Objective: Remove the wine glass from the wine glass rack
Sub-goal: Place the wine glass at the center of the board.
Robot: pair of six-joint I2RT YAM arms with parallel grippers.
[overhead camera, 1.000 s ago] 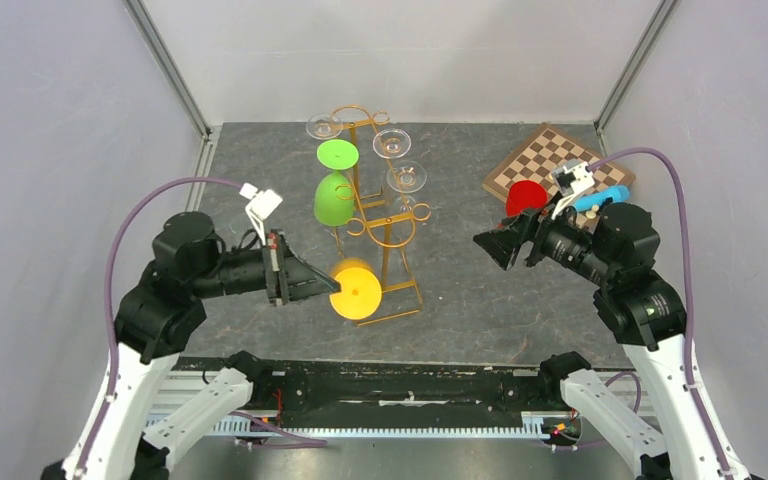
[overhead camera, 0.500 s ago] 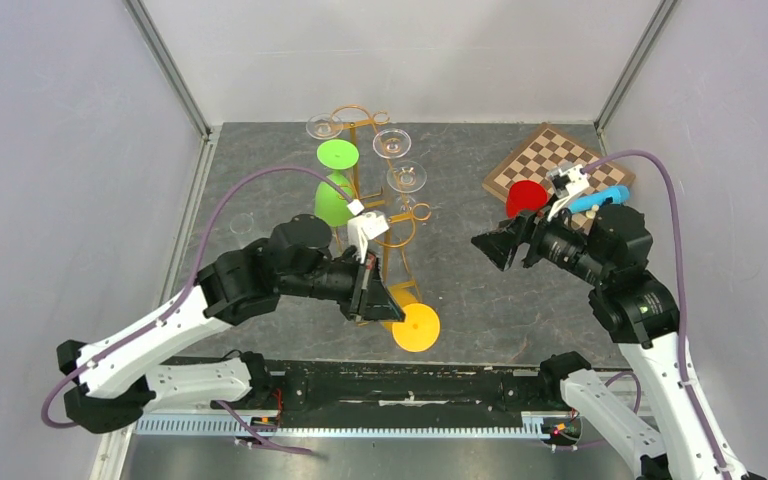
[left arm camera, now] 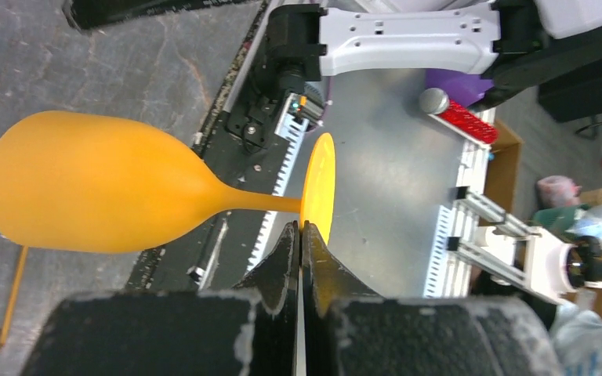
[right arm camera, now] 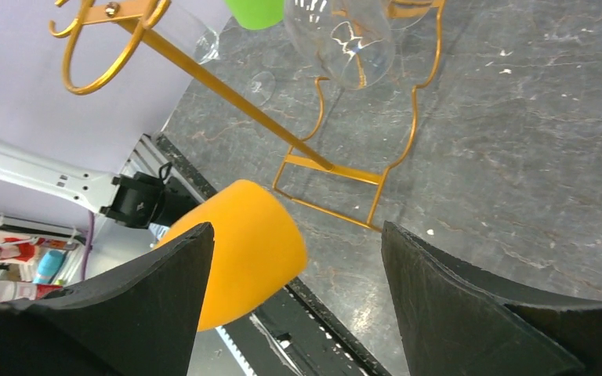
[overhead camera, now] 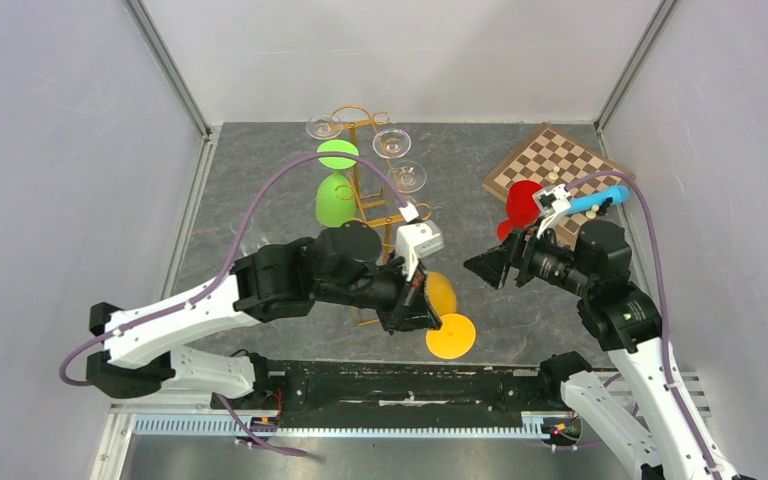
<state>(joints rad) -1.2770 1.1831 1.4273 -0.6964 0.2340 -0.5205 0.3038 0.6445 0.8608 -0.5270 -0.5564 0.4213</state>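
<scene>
The gold wire wine glass rack [overhead camera: 361, 124] stands at the back middle of the table. My left gripper [overhead camera: 428, 316] is shut on the rim of the foot of an orange wine glass [overhead camera: 451, 337]. It holds that glass upside down, off the rack and near the table's front edge. In the left wrist view the orange wine glass [left arm camera: 86, 184] points left from the closed left gripper [left arm camera: 299, 225]. My right gripper [overhead camera: 482, 268] is open just right of the glass. In the right wrist view the orange bowl [right arm camera: 251, 251] shows by the left finger of the right gripper [right arm camera: 296, 229].
A green glass [overhead camera: 334, 200] and three clear glasses [overhead camera: 392, 143] hang on the rack [right arm camera: 331, 168]. A chessboard [overhead camera: 560, 160] with a red glass [overhead camera: 522, 200] and a blue object [overhead camera: 600, 198] lies at the back right. Walls close in both sides.
My left arm has swung right and toward the front edge, carrying the orange glass away from the rack. The right gripper has shifted slightly left and down toward it.
</scene>
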